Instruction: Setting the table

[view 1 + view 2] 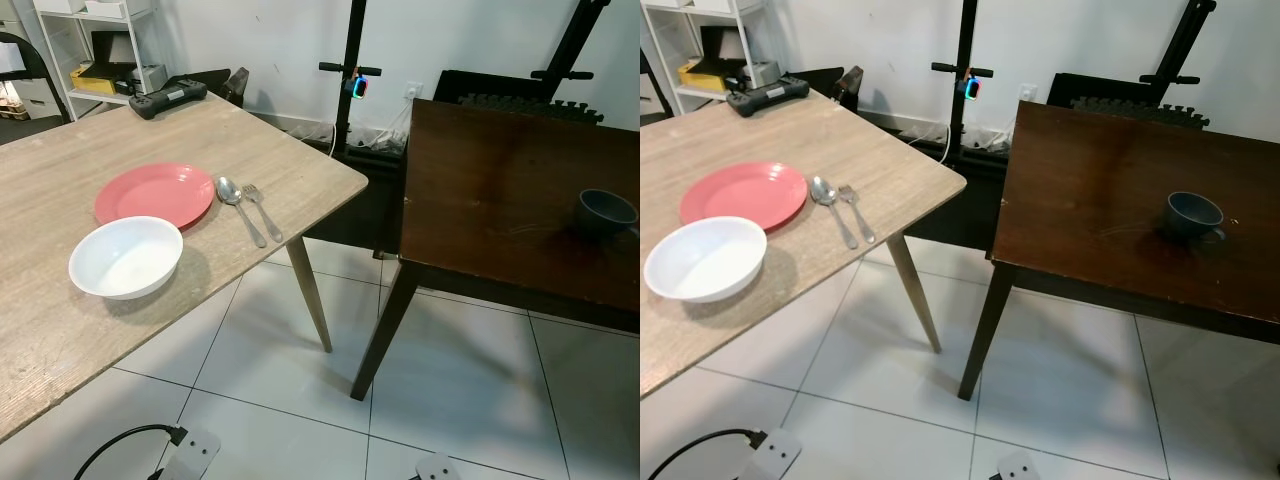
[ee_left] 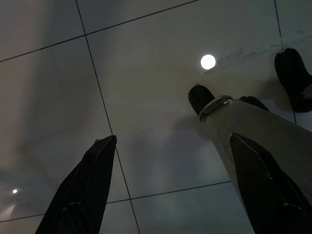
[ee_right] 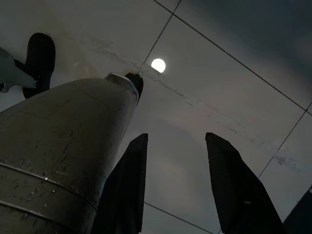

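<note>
No legible text, labels, brands or numbers anywhere (shelf items too small, blurred).

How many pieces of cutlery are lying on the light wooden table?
2: a spoon and a fork, side by side just right of the pink plate. None appears hidden.

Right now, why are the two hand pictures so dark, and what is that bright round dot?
Left wrist view: dim and shaded, the left tool hangs open over floor tiles; the dot looks like a lamp's glare on the glossy tile. Right wrist view: equally dark, with the same kind of glare spot. Eye views: bright and sharp.
</note>
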